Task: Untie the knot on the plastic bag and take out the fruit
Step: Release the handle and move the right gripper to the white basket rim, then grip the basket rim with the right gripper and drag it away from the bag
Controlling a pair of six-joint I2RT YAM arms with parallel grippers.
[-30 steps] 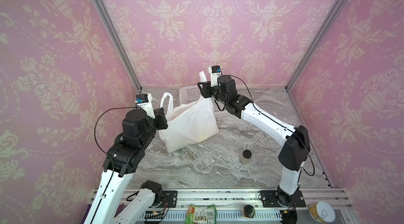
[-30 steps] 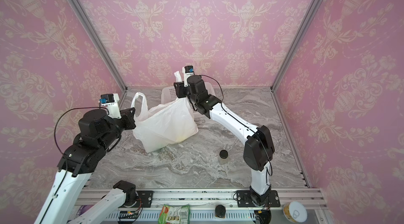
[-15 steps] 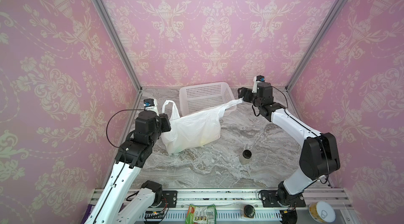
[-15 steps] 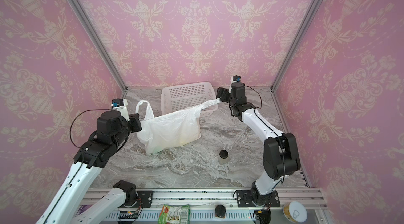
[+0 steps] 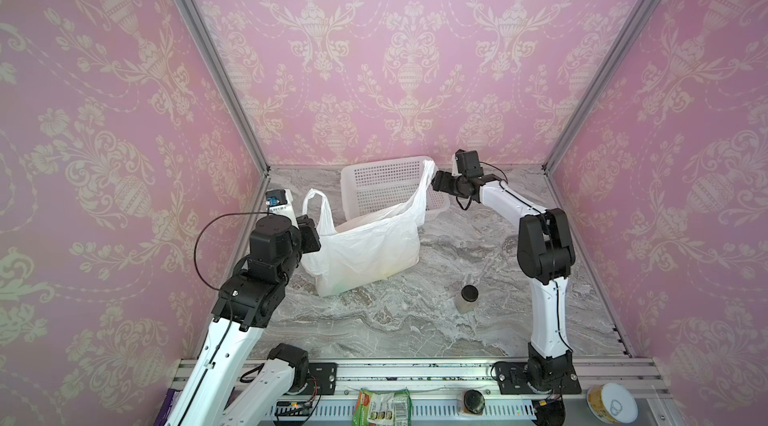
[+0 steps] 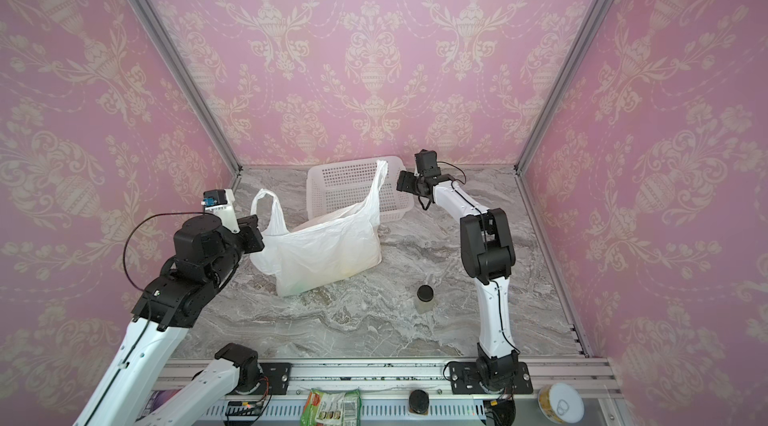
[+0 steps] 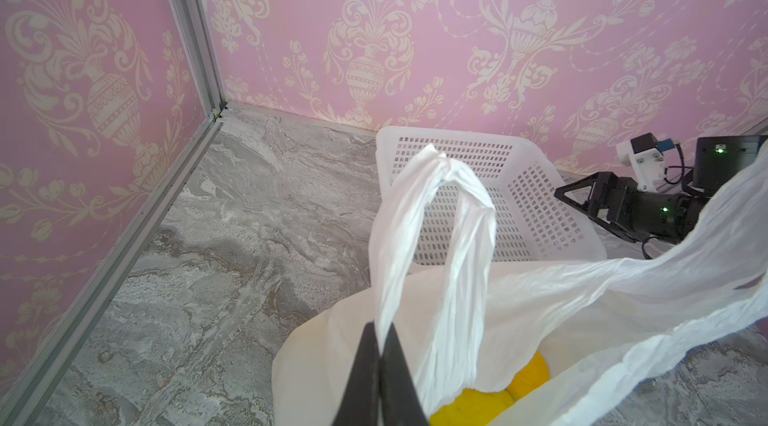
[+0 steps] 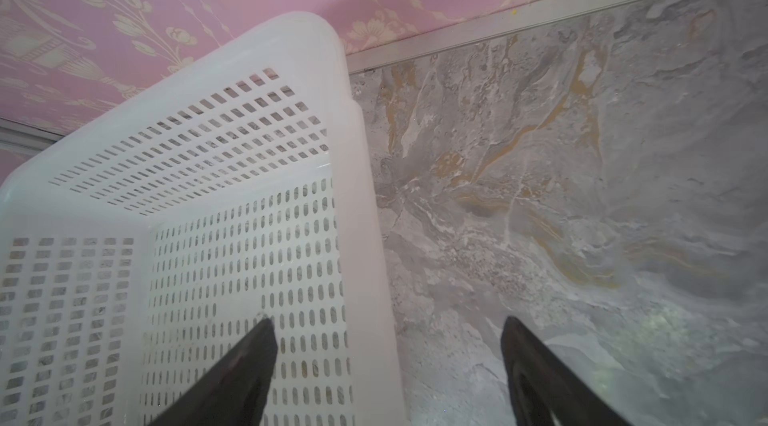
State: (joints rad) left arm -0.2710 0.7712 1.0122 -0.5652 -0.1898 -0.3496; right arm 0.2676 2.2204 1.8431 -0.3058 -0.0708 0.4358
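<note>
The plastic bag (image 5: 365,253) (image 6: 328,253) sits on the marble table, its mouth open. No knot is in view: the two loop handles stand apart. My left gripper (image 7: 381,326) (image 5: 311,237) (image 6: 254,233) is shut on one strand of the left handle (image 7: 432,212). Yellow fruit (image 7: 469,407) shows inside the bag in the left wrist view. The right handle (image 5: 427,178) rises beside my right gripper (image 5: 436,185) (image 6: 401,183). That gripper (image 8: 386,322) is open, with nothing between its fingers, above the basket's rim.
A white perforated basket (image 5: 386,187) (image 6: 349,187) (image 8: 208,154) stands against the back wall behind the bag. A small jar with a black lid (image 5: 468,297) (image 6: 424,297) stands on the table to the front right. Pink walls close in three sides.
My right gripper carried the right handle from above the bag out to the right, then opened and let it go. My left gripper stayed shut on the left handle.
</note>
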